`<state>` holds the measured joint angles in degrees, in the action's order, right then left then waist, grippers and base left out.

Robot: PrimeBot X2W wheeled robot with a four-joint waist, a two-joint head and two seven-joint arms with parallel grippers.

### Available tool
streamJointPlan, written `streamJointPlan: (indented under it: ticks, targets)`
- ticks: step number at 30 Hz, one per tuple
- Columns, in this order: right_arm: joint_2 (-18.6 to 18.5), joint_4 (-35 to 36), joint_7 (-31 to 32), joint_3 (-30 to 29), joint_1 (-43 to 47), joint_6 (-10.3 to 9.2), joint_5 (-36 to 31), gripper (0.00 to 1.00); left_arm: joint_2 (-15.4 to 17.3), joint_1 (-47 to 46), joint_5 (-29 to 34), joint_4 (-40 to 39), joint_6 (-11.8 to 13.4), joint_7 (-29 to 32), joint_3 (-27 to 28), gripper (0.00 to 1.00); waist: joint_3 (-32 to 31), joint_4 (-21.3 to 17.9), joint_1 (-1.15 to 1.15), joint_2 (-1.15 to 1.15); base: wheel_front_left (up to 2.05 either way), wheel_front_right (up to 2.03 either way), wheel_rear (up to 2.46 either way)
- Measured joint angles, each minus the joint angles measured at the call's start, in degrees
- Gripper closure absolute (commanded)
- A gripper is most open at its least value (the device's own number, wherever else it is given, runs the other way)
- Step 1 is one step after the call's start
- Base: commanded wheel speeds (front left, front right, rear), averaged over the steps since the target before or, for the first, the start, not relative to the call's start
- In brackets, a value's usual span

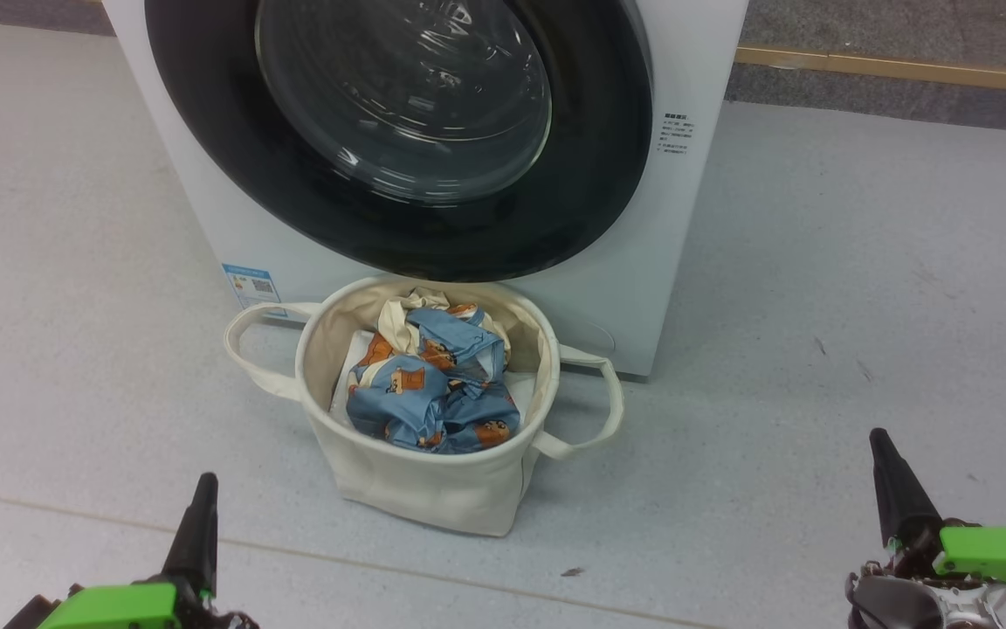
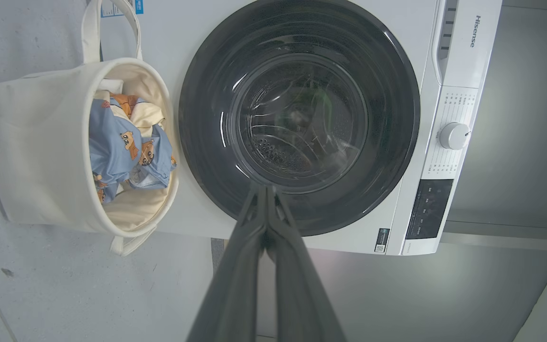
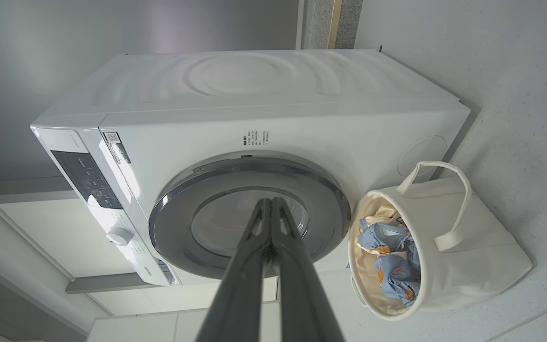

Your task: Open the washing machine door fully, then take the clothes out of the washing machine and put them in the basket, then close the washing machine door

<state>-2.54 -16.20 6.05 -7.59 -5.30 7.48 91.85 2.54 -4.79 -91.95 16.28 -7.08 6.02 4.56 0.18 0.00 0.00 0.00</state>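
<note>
The left claw (image 1: 205,482) and right claw (image 1: 878,439) are hanging shut, empty; the clothes (image 1: 429,389) in the basket (image 1: 433,494) are looking soft, graspable anywhere.

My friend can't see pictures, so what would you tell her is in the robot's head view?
A cream canvas basket holding blue bear-print clothes stands on the grey floor in front of a white washing machine whose black-rimmed glass door is shut. The robot's left gripper and right gripper sit shut at the bottom corners.

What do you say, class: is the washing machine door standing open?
No, the washing machine door lies shut, flush against the washing machine front, with the clothes already in the basket.
</note>
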Motion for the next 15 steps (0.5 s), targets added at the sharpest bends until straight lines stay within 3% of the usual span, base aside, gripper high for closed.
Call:
streamJointPlan:
  ticks: [15]
  targets:
    - [0.0,0.0,0.0,0.0,0.0,0.00,0.0,1.00,0.0,0.0,0.0,0.0,0.0,0.0,0.0,1.00,0.0,0.0,0.00,0.00,0.00,0.00,0.00]
